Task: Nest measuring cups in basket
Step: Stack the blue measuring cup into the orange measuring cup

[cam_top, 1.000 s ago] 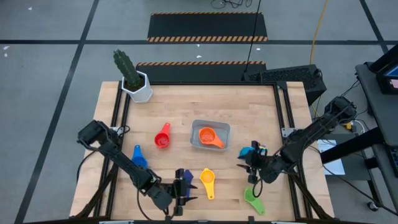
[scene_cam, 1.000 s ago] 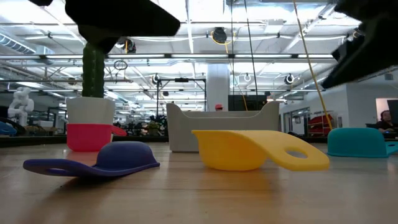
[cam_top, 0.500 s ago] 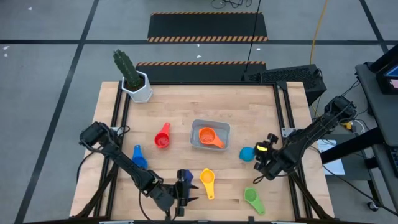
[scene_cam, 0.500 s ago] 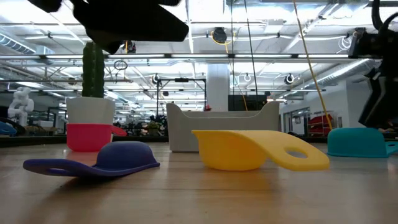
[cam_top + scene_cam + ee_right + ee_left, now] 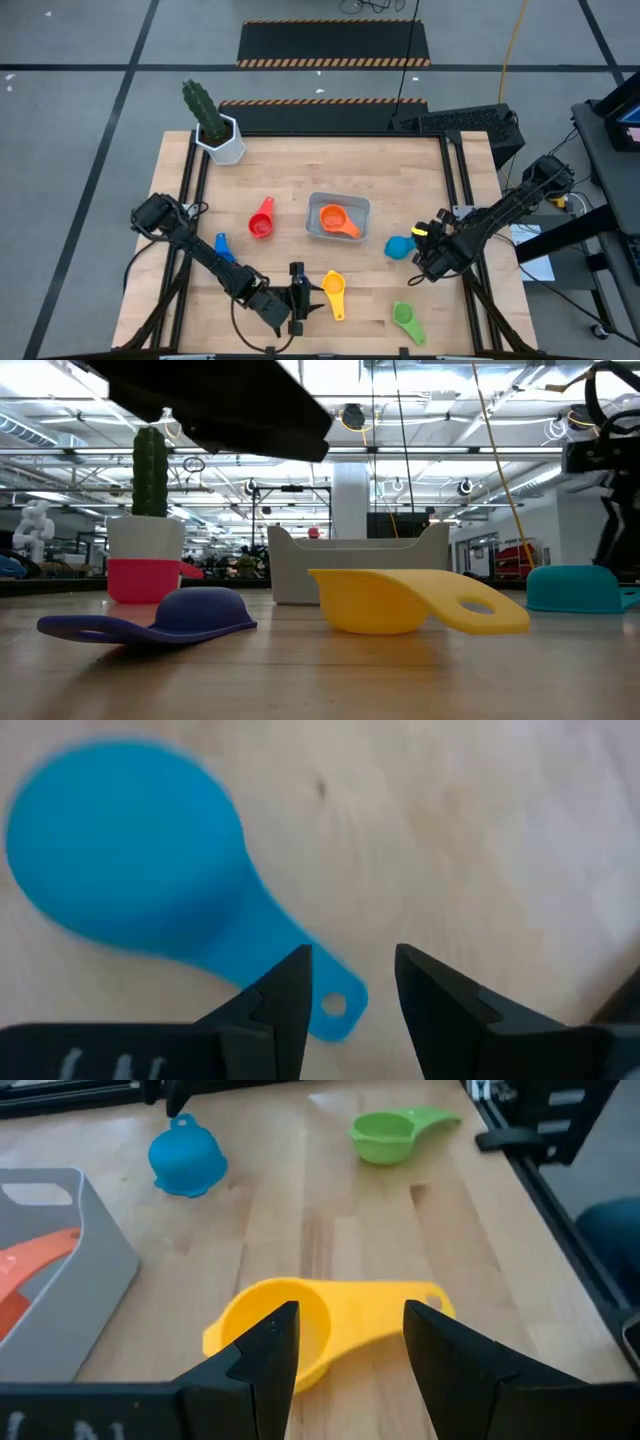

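Unmarked wooden table [image 5: 290,180], basket [image 5: 318,233], yellow cup [image 5: 333,292], no writing

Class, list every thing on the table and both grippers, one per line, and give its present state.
Orange cup: lying in the basket.
Basket: holds only the orange cup.
Red cup: upright, on the table.
Blue cup: on the table.
Yellow cup: upright, on the table.
Green cup: upright, on the table.
Light blue cup: upside down, on the table.
Left gripper: open, empty.
Right gripper: open, empty.
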